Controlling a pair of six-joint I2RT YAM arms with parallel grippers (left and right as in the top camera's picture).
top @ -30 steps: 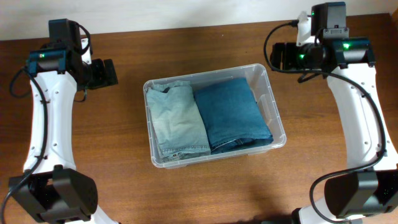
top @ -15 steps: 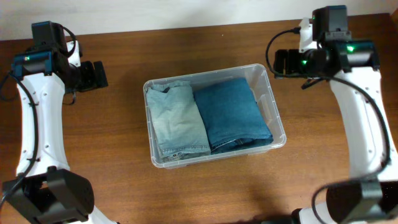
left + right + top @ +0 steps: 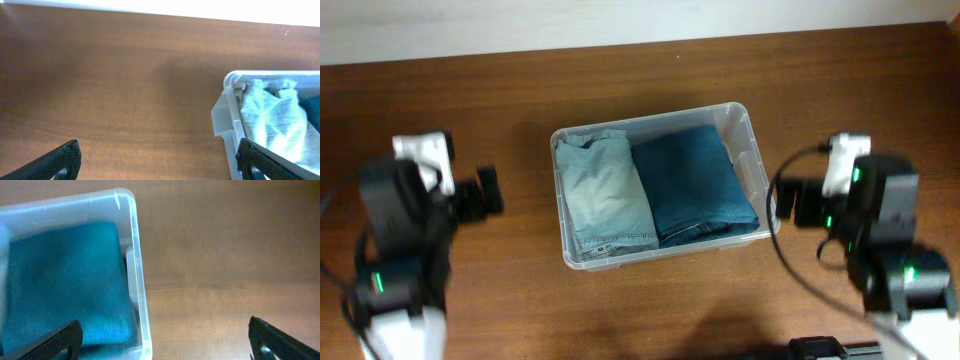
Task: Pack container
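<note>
Container (image 3: 757, 160) at centre of table (image 3: 650, 70), holding folded light-blue jeans (image 3: 605, 195) beside folded dark-blue jeans (image 3: 695, 185); left gripper (image 3: 486, 192) and right gripper (image 3: 788, 203) flank it, untouching, jaws spread wide

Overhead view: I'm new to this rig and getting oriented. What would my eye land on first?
First, the clear container in the middle of the table, with a pale denim fold and a dark denim fold side by side inside. The left gripper and right gripper flank it, both open and empty.
</note>
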